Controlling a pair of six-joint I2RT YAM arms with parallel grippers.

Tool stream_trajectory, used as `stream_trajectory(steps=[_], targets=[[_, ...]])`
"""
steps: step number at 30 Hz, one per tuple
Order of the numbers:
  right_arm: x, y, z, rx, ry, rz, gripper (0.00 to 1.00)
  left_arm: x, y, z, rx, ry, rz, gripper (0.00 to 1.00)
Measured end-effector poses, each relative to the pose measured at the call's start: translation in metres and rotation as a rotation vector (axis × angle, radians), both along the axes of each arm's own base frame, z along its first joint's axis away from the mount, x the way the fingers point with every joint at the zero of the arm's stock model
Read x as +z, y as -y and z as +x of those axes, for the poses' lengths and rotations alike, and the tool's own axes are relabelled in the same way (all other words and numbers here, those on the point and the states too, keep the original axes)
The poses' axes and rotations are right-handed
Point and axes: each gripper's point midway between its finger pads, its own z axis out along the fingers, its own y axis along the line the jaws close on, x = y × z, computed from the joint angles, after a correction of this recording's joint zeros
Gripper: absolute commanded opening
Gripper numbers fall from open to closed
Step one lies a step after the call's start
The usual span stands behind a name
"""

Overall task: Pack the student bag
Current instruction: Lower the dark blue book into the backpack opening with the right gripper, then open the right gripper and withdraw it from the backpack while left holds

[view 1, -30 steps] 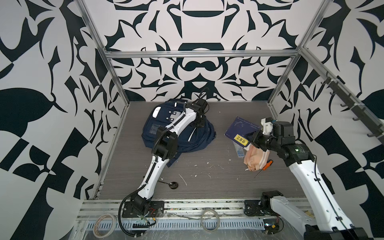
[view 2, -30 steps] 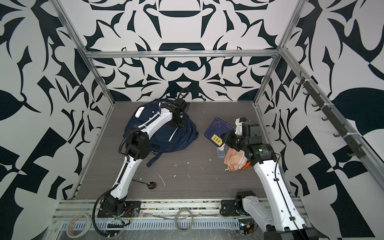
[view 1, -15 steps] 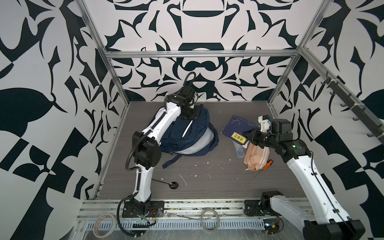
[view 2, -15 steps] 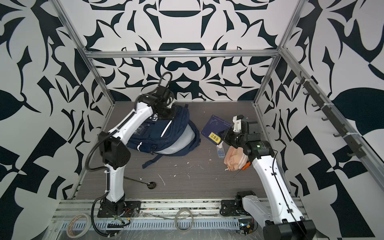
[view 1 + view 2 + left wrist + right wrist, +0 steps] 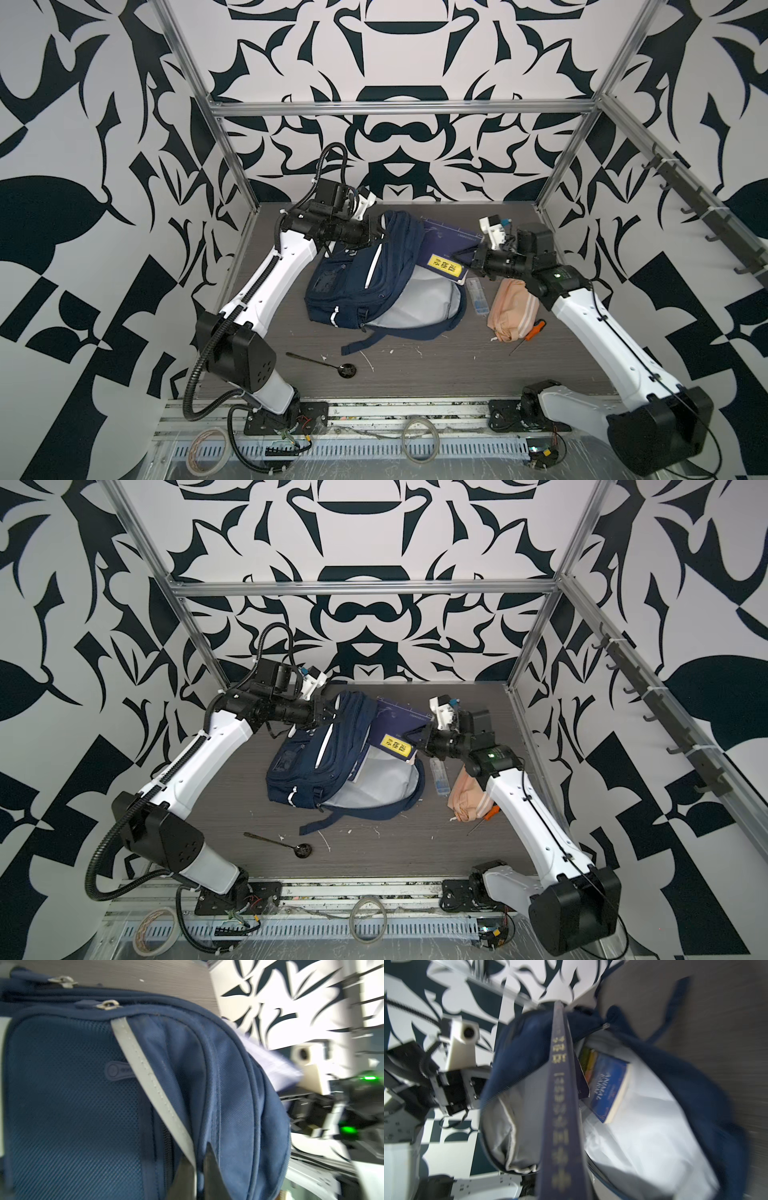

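Two grippers: you are working both at once; clock bearings are being read on a top view, twelve at the back wall.
Left gripper (image 5: 377,233): it is pinching shut on the upper flap of the student bag (image 5: 353,291), holding that flap raised at the bag's 12 o'clock edge.
Right gripper (image 5: 466,259): it is clamping closed on a navy book (image 5: 449,245), reaching in from 3 o'clock.
Change: a second ago the bag was lying flat and the book was sitting clear of it; now the flap is standing up, the mouth is gaping toward 3 o'clock, and the book's far edge is crossing that mouth.
Meaning: by my judgement you are passing from opening to loading; the insertion is not yet finished, since much of the book is showing outside.
Bag position: it is lying near the centre of the table (image 5: 415,374), one strap trailing toward 6 o'clock.
Main compartment: grey lining (image 5: 424,301) is showing, and a blue paperback (image 5: 610,1086) is already lying inside, just beside the incoming book.
Other pockets: contents are not showing.
Peach pouch (image 5: 513,309): it is lying at the bag's 3 o'clock, apart; contents are hidden.
Clear case (image 5: 478,297): it is lying between pouch and bag; contents are too small to tell.
Loose items: a screwdriver (image 5: 535,327) is waiting at 4 o'clock, a spoon (image 5: 324,361) at 7 o'clock.
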Motion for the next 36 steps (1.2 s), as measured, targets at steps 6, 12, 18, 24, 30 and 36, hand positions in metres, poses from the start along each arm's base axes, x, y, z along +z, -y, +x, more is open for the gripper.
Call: stream_trajectory(steps=[6, 12, 18, 24, 30, 36], targets=[[-0.06, -0.047, 0.006, 0.068, -0.11, -0.062, 0.0, 0.005, 0.006, 0.002, 0.006, -0.028, -0.083, 0.0], [-0.123, -0.069, 0.029, 0.061, -0.2, -0.135, 0.0, 0.016, 0.011, 0.005, 0.002, -0.017, -0.132, 0.0], [-0.157, -0.104, 0.074, 0.074, -0.208, -0.126, 0.0, 0.019, 0.014, 0.004, -0.002, -0.021, -0.147, 0.0], [-0.172, -0.136, 0.109, 0.106, -0.188, -0.102, 0.0, 0.019, 0.015, 0.004, 0.001, -0.027, -0.148, 0.0], [-0.177, -0.141, 0.108, 0.117, -0.198, -0.107, 0.1, 0.01, 0.014, 0.005, 0.008, -0.034, -0.138, 0.0], [-0.18, -0.123, 0.087, 0.102, -0.237, -0.181, 0.55, 0.004, 0.013, 0.007, 0.024, -0.026, -0.114, 0.0]])
